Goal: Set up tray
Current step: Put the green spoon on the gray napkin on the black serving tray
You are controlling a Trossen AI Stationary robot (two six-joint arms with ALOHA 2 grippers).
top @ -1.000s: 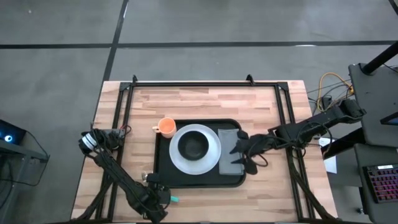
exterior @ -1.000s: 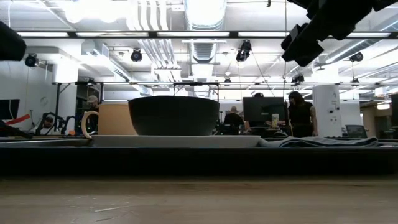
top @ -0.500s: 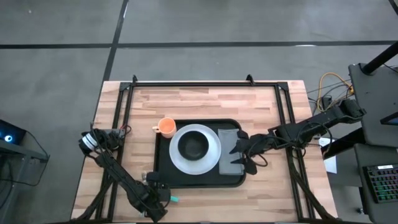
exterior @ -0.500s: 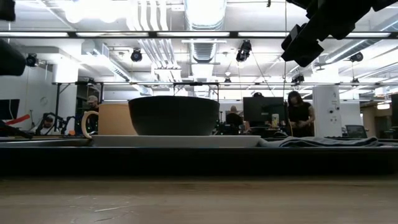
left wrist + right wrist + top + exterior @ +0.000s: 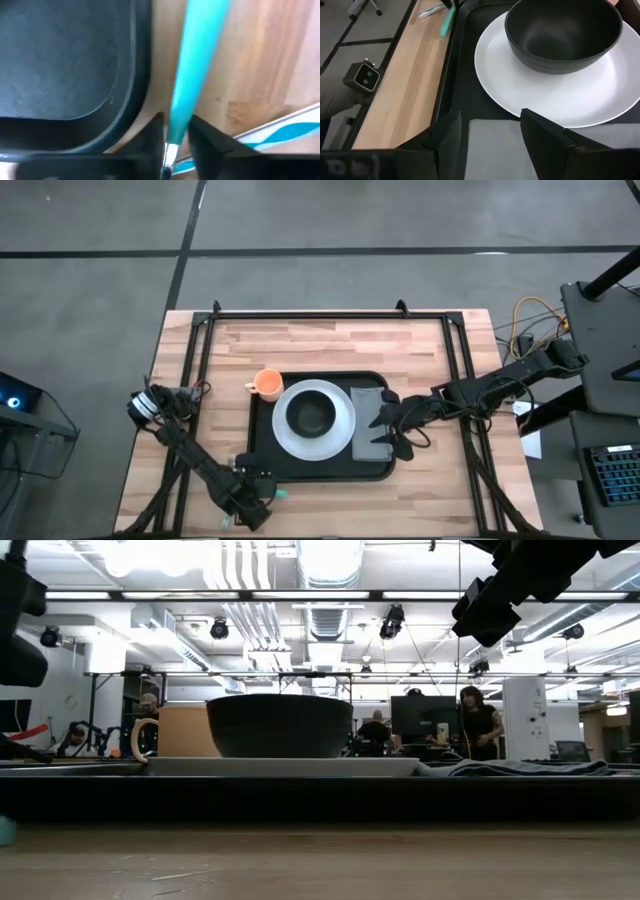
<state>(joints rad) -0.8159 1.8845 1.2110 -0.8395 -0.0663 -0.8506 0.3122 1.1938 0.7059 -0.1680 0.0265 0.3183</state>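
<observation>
The black tray (image 5: 262,452) lies mid-table with a white plate (image 5: 340,442) and a black bowl (image 5: 311,415) on it. A grey folded cloth (image 5: 366,442) lies in its right part. An orange cup (image 5: 268,384) stands at its far left corner. My left gripper (image 5: 256,492) is at the table's near edge, by the tray's near left corner, shut on a teal-handled utensil (image 5: 192,65). My right gripper (image 5: 492,140) hovers open above the cloth (image 5: 495,150). My left gripper pinches the teal handle's end (image 5: 176,131), just by the metal neck (image 5: 167,156), between its two fingers (image 5: 153,137). The fingers come from above, pointing down, and lie across the handle. The handle's free end (image 5: 4,830) stays low by the table top.
A second utensil (image 5: 280,131) with a teal and pale handle lies on the wood beside my left gripper. Black frame rails (image 5: 195,360) run along the table's left, right and far sides. Bare wood lies between the tray and the far rail.
My left gripper has shifted a little toward the tray and the far edge. The teal utensil has moved with it, and its end now shows at the left edge of the low view. My right arm has kept still.
</observation>
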